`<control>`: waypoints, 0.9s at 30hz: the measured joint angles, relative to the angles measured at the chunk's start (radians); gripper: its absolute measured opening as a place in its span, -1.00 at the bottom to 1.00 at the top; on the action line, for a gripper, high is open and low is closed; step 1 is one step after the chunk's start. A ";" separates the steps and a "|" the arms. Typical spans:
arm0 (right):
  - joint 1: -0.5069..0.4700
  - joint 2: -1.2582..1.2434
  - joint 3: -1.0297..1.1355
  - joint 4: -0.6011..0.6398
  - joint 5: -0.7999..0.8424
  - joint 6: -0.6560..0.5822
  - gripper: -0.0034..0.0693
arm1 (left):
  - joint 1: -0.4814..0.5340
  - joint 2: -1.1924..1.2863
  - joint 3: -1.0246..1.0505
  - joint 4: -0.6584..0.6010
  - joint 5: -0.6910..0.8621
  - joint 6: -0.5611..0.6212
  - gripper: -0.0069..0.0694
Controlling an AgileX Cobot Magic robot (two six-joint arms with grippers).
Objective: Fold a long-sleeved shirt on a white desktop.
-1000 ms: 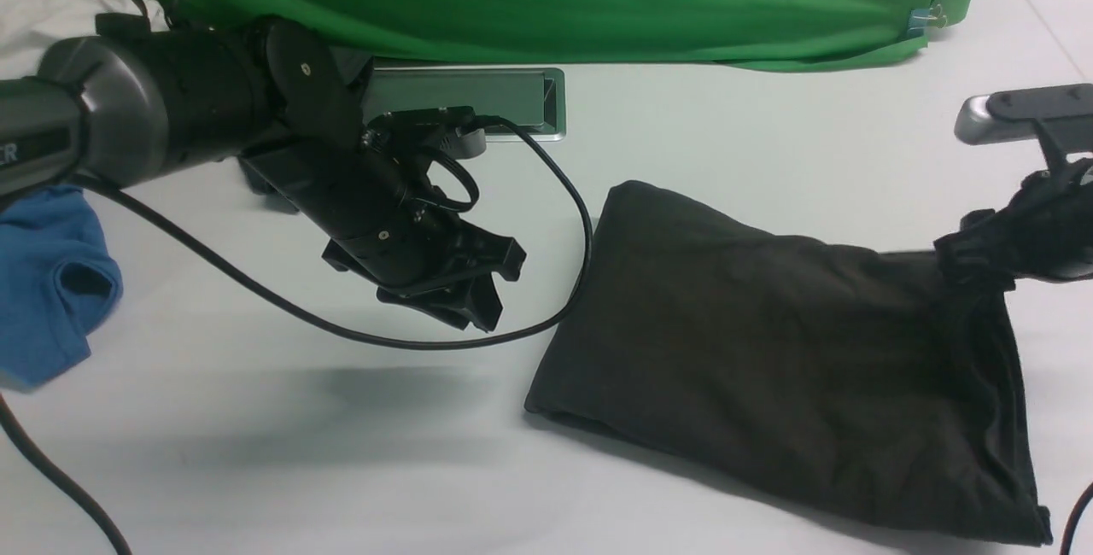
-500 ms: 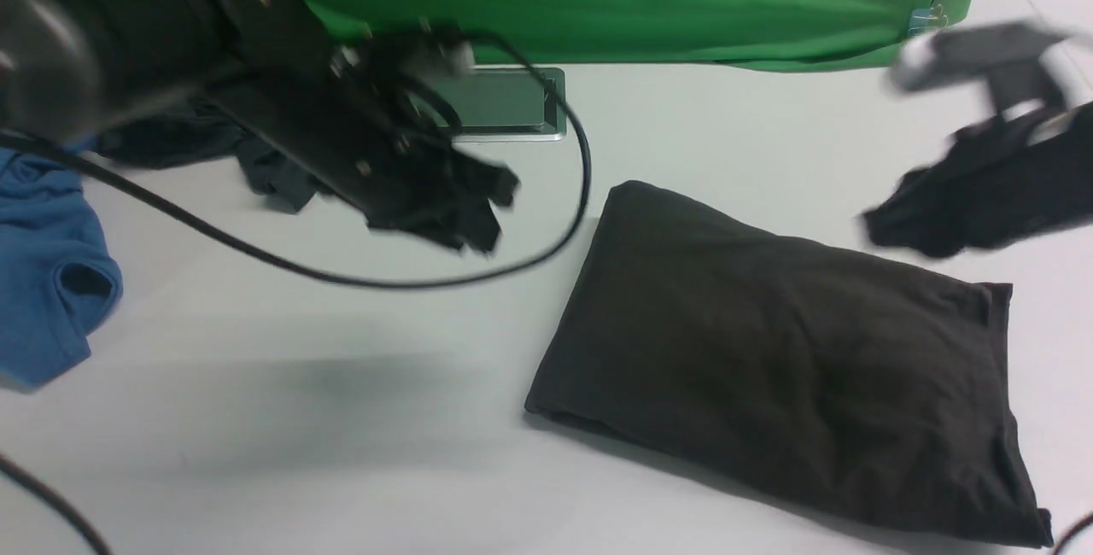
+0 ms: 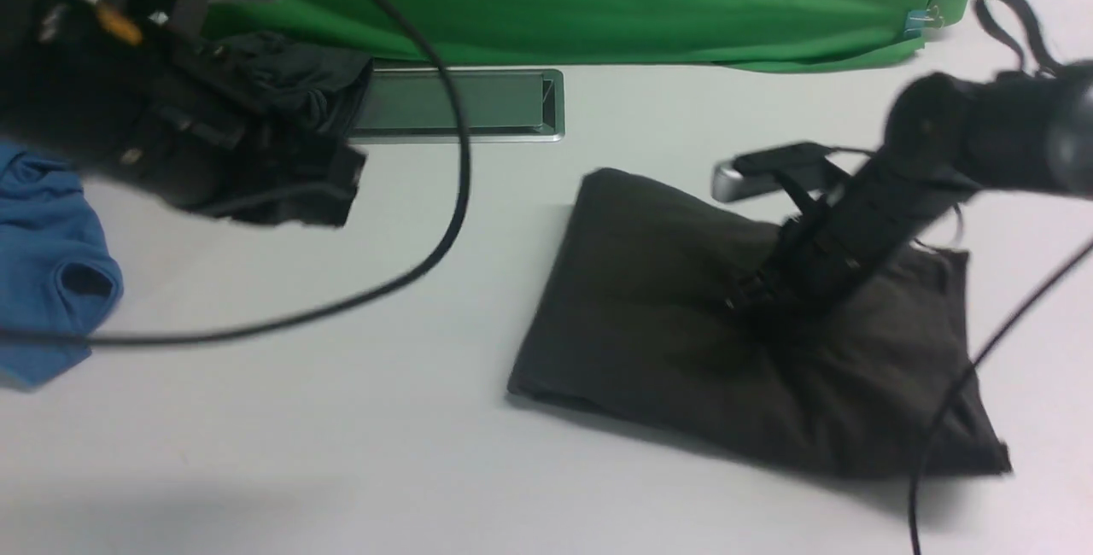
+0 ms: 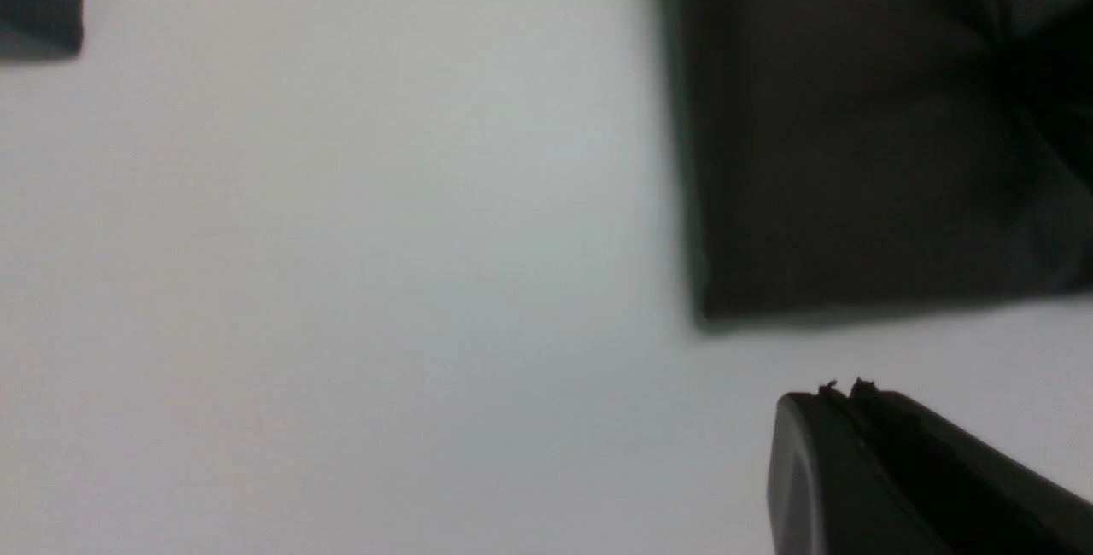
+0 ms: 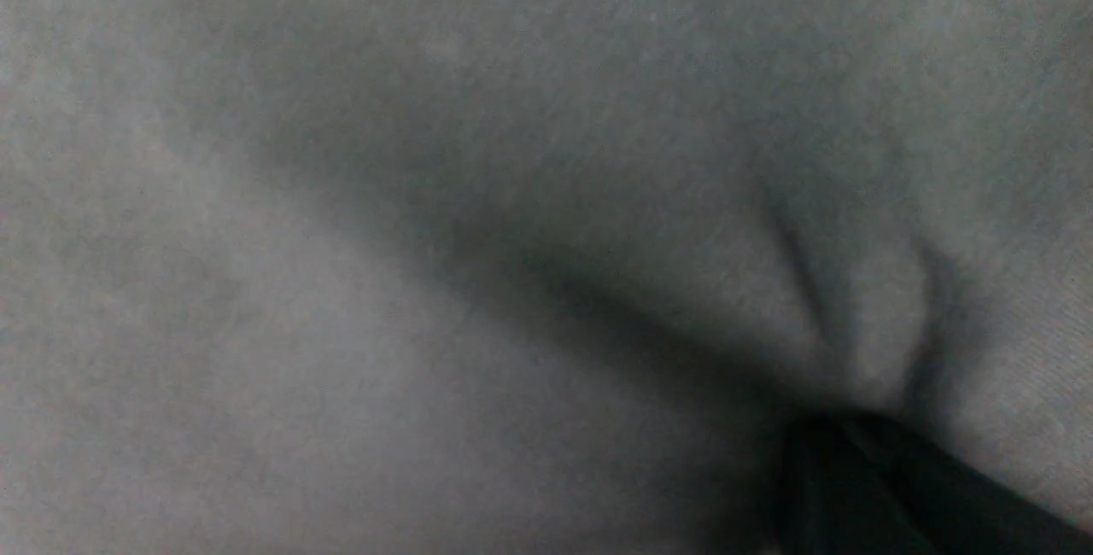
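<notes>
I see long-sleeved shirt (image 3: 683, 341) folded in dark bundle on white desktop (image 3: 341, 418), right of centre. Right gripper (image 3: 756, 299) closed, tips pressing into shirt top, cloth puckered around. Left gripper (image 4: 841, 397) closed, empty, above bare desktop near shirt corner.

The white counter (image 3: 341, 435) carries the folded dark long-sleeved shirt (image 3: 666, 324) right of centre, a blue garment (image 3: 47, 265) at its left edge, and a silver-framed hatch (image 3: 478, 104) near the green backdrop (image 3: 598, 0).
</notes>
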 joint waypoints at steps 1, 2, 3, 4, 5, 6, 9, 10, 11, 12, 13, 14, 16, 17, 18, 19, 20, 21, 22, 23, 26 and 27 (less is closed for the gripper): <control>0.010 0.020 -0.040 -0.012 0.001 -0.001 -0.86 | 0.000 -0.022 0.017 0.009 0.000 -0.011 -0.76; 0.023 0.039 -0.077 -0.025 -0.001 -0.004 -0.85 | 0.000 -0.041 0.037 0.024 -0.001 -0.021 -0.76; 0.035 0.056 -0.106 -0.033 -0.010 -0.008 -0.85 | 0.000 -0.059 0.057 0.041 -0.003 -0.034 -0.76; 0.057 0.072 -0.143 -0.048 -0.021 -0.018 -0.85 | 0.000 -0.076 0.080 0.063 -0.003 -0.051 -0.76; 0.074 0.087 -0.164 -0.059 -0.036 -0.033 -0.85 | 0.000 -0.086 0.091 0.083 -0.004 -0.067 -0.76; 0.092 0.097 -0.188 -0.071 -0.047 -0.044 -0.85 | 0.000 -0.091 0.097 0.094 -0.004 -0.074 -0.76; 0.164 0.124 -0.229 -0.110 -0.073 -0.068 -0.85 | 0.000 -0.107 0.104 0.143 -0.005 -0.111 -0.77; 0.186 0.127 -0.236 -0.125 -0.082 -0.078 -0.85 | 0.000 -0.108 0.104 0.153 -0.007 -0.115 -0.77; 0.195 0.127 -0.235 -0.127 -0.085 -0.080 -0.85 | 0.000 -0.108 0.104 0.154 -0.007 -0.116 -0.77; 0.216 0.128 -0.237 -0.142 -0.092 -0.083 -0.85 | 0.000 -0.108 0.104 0.159 -0.012 -0.120 -0.77; 0.231 0.128 -0.237 -0.155 -0.094 -0.084 -0.85 | 0.000 -0.108 0.104 0.162 -0.017 -0.120 -0.77; 0.241 0.128 -0.237 -0.165 -0.094 -0.084 -0.85 | 0.000 -0.108 0.104 0.163 -0.022 -0.120 -0.77; 0.249 0.128 -0.237 -0.178 -0.094 -0.083 -0.85 | 0.000 -0.108 0.104 0.163 -0.033 -0.125 -0.77; 0.249 0.126 -0.237 -0.181 -0.094 -0.080 -0.85 | 0.000 -0.108 0.104 0.163 -0.038 -0.128 -0.77; 0.249 0.121 -0.237 -0.182 -0.092 -0.076 -0.85 | 0.000 -0.108 0.104 0.163 -0.040 -0.129 -0.77; 0.249 0.121 -0.237 -0.183 -0.092 -0.076 -0.85 | 0.000 -0.108 0.104 0.163 -0.042 -0.130 -0.77; 0.249 0.106 -0.235 -0.185 -0.089 -0.064 -0.85 | 0.000 -0.108 0.104 0.163 -0.044 -0.134 -0.77; 0.247 0.076 -0.232 -0.186 -0.087 -0.049 -0.84 | 0.000 -0.108 0.104 0.163 -0.046 -0.135 -0.77; 0.246 0.071 -0.232 -0.186 -0.087 -0.049 -0.84 | 0.000 -0.108 0.104 0.163 -0.046 -0.135 -0.77; 0.242 0.047 -0.230 -0.186 -0.090 -0.039 -0.83 | 0.000 -0.108 0.104 0.163 -0.049 -0.135 -0.77; 0.220 -0.066 -0.230 -0.186 -0.121 0.006 -0.79 | 0.000 -0.108 0.104 0.163 -0.052 -0.135 -0.77; 0.198 -0.140 -0.230 -0.186 -0.136 0.033 -0.76 | 0.000 -0.108 0.104 0.167 -0.054 -0.134 -0.77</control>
